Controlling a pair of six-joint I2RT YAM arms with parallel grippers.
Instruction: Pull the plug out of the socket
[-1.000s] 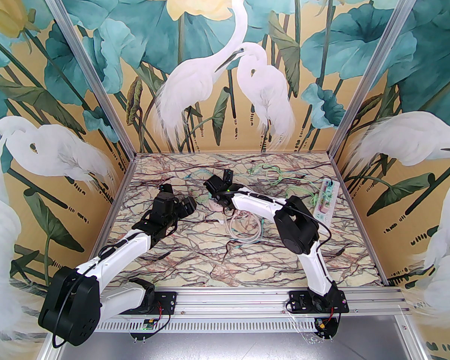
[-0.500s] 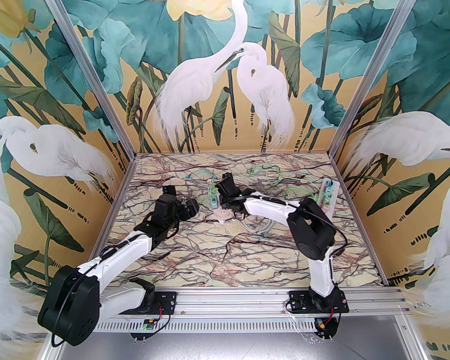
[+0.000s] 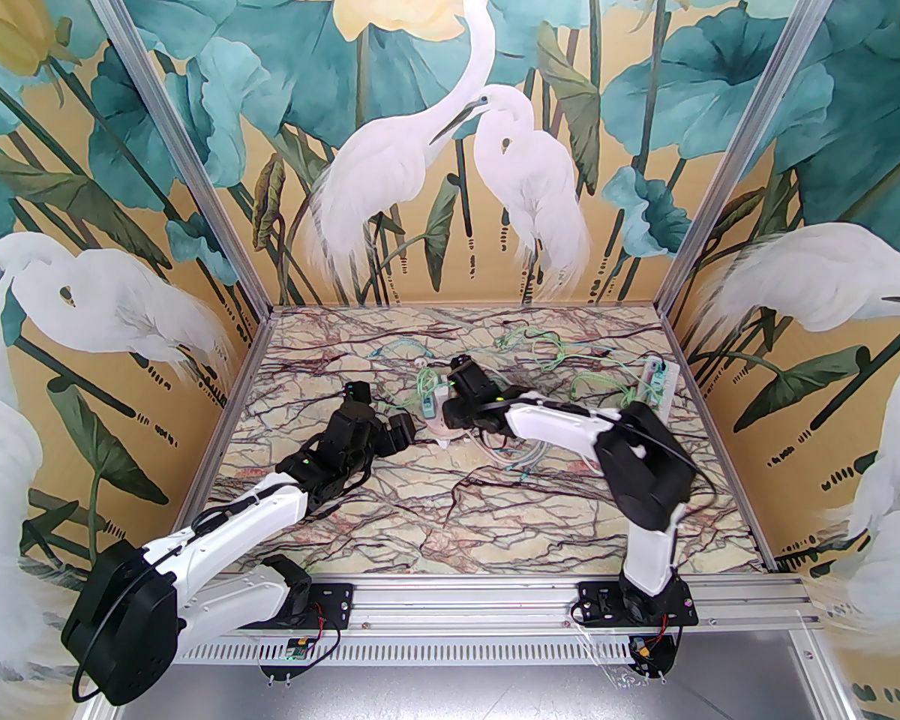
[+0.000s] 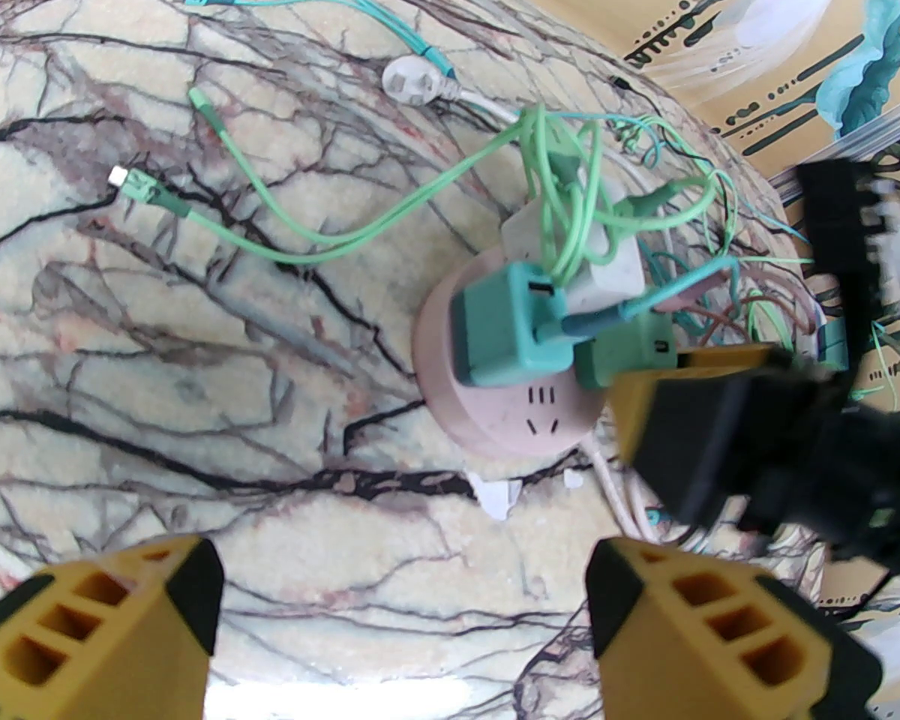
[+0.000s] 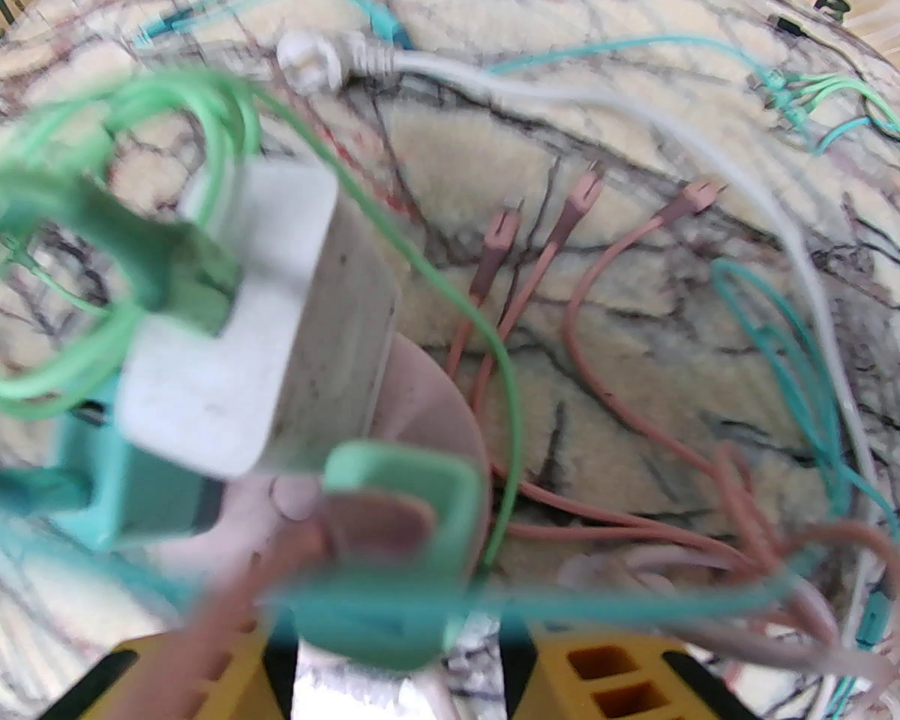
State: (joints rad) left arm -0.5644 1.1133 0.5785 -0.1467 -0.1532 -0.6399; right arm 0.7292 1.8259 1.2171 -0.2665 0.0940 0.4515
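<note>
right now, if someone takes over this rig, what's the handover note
Left gripper: open, empty, hovering just short of the round pink socket.
Right gripper: at the socket, fingers apart, with the mint-green plug between or just beyond them. The view is blurred, so I cannot tell if it grips.
Things: the teal plug, white adapter and mint-green plug all sit in the socket, with cables tangled around them.
Done: approach only; no plug is out.
Left: grip a plug firmly, probably brace the socket with the left gripper, then pull the plug free.

Bright even light, faint shadows; wrist cams fisheye at edges; plug (image 5: pixel 255 327) blurry close-up.
</note>
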